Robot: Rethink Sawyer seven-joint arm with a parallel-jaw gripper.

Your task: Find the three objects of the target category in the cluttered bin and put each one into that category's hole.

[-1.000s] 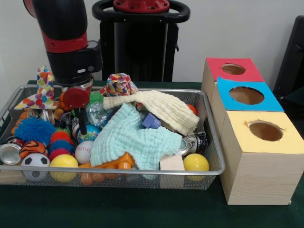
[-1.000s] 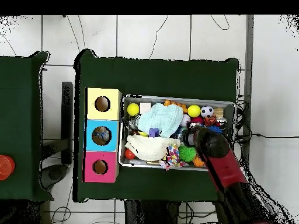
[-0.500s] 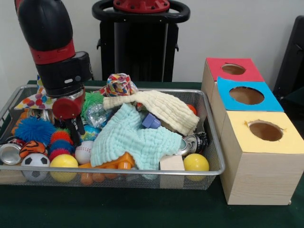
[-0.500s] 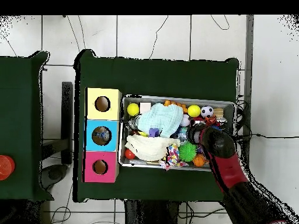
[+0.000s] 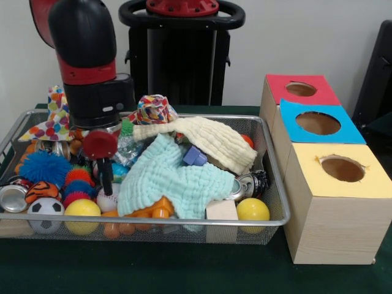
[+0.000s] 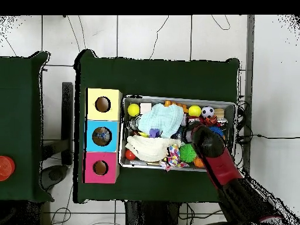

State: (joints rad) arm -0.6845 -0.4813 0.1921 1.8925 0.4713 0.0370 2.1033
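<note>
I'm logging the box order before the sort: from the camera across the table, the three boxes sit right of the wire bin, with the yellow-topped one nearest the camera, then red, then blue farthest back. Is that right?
Not quite. The front view shows the yellow-topped box nearest the camera, but the blue-topped box comes next and the red-topped box is farthest back. They do sit to the right of the wire bin.

A plain pale wall (image 5: 306, 37) fills the top of the front view. From above, the floor (image 6: 152, 35) is white tiles, with thin cables (image 6: 158, 32) lying across it. A dark green cloth (image 6: 158, 76) covers the table.
</note>
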